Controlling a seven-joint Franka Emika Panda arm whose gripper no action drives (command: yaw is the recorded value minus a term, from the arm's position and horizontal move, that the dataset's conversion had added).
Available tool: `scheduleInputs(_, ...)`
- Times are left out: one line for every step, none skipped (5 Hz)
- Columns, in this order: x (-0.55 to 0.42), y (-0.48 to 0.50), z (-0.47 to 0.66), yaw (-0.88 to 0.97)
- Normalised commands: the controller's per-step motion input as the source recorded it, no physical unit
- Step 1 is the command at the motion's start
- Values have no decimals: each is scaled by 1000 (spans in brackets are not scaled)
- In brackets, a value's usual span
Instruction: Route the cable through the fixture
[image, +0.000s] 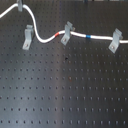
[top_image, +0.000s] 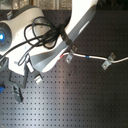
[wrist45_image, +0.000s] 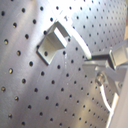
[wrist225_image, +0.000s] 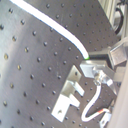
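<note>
The white cable (image: 47, 36) runs across the top of the board in the first exterior view. It arcs past a metal clip (image: 27, 36), shows its red band (image: 57, 36) beside the middle clip (image: 66, 32), then its blue band (image: 88, 37), and reaches the right clip (image: 115, 41). In both wrist views my gripper (wrist225_image: 93, 63) (wrist45_image: 96, 61) appears shut on the cable (wrist225_image: 50, 25), next to a clip (wrist225_image: 69, 96) (wrist45_image: 52, 42). The gripper is mostly outside the first exterior view.
My white arm (top_image: 75, 25) with black hoses covers the upper left of the second exterior view and hides part of the cable. My gripper's fingertip shows at the top edge of the first exterior view. Two more clips (top_image: 37, 77) (top_image: 19, 92) stand low on the second exterior view's left.
</note>
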Motion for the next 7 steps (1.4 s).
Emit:
scheduleInputs(-74,479,331,-517)
scheduleInputs(-313,313,40,-286)
scheduleInputs(-403,19,40,-129)
scheduleInputs(-1,2,92,-306)
scheduleInputs(32,123,61,-291)
scheduleInputs(37,174,119,-263)
scheduleInputs(6,319,204,-134)
